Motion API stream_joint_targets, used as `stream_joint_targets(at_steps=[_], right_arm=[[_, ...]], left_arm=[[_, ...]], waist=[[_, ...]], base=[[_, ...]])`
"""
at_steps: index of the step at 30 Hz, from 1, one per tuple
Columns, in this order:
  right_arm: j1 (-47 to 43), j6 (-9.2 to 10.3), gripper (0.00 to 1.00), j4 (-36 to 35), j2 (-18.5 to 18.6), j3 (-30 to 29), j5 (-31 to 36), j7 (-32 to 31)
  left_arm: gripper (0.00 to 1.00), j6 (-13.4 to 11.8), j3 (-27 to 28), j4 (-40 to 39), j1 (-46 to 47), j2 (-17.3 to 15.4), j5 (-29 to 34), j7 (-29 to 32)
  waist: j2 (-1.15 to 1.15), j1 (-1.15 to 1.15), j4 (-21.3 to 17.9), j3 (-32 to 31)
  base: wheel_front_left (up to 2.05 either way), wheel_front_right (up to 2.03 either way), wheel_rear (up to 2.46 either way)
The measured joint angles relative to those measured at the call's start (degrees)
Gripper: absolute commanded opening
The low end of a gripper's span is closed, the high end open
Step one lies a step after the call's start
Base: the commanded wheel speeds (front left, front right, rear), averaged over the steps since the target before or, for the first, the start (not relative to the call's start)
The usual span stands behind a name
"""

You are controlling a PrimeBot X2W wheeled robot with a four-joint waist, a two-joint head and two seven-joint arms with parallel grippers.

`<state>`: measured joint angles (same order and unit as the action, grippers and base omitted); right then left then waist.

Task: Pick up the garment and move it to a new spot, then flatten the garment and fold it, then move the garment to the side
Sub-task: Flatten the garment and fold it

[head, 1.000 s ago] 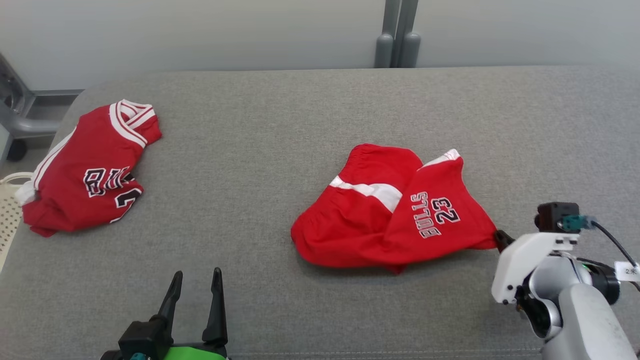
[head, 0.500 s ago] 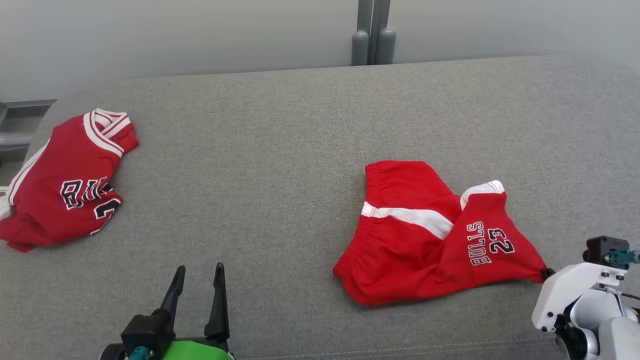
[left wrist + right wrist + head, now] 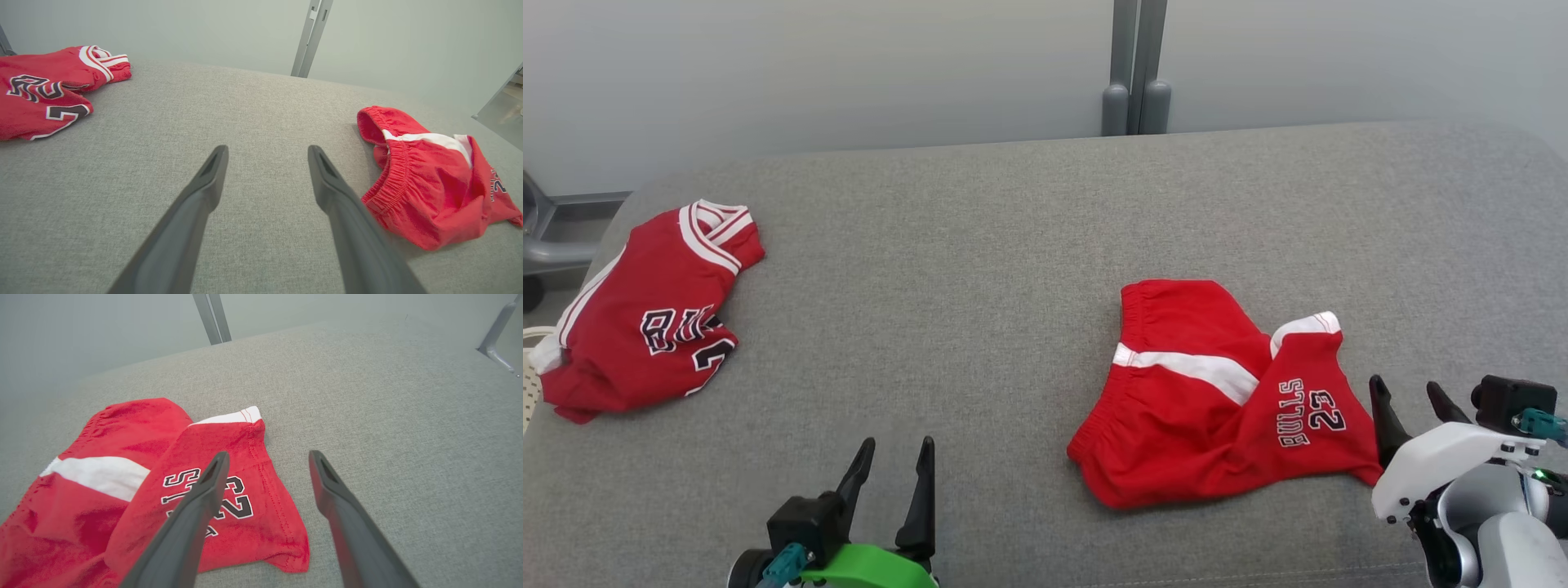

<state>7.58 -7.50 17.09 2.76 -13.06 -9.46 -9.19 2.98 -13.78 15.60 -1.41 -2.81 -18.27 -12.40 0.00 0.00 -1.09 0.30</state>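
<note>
Right wrist view: right claw (image 3: 268, 455) spread, apparently clear of shorts (image 3: 139, 428).

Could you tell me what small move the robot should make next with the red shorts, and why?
Probably close the right claw on the leg hem beside it to start spreading the red shorts. They lie crumpled, the numbered leg folded across the rest, and that claw stands open and empty.
</note>
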Motion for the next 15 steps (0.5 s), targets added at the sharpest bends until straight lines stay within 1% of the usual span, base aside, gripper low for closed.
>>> stream_joint_targets(at_steps=[5,9,12,15], right_arm=[[-2.66,0.00,1.00,-3.69,0.03,3.42,-0.52,9.37],[-5.14,0.00,1.00,-6.64,0.03,7.10,1.46,16.52],[-6.66,0.00,1.00,-8.24,0.03,9.00,3.13,20.35],[-8.51,0.00,1.00,-9.44,0.01,10.25,5.05,22.16]], left_arm=[[1.00,0.32,-1.05,0.46,2.57,-0.05,0.05,1.32],[1.00,0.26,-1.29,0.67,3.32,-0.08,0.15,1.75],[1.00,0.01,-1.30,0.90,3.31,-0.15,0.13,1.72],[1.00,0.04,-1.85,1.52,3.21,-0.21,-0.07,2.31]], waist=[[0.00,0.00,-0.70,-0.83],[0.00,0.00,-1.83,-1.34],[0.00,0.00,-2.79,-1.69],[0.00,0.00,-3.69,-2.10]], base=[[0.00,0.00,0.00],[0.00,0.00,0.00],[0.00,0.00,0.00],[0.00,0.00,0.00]])
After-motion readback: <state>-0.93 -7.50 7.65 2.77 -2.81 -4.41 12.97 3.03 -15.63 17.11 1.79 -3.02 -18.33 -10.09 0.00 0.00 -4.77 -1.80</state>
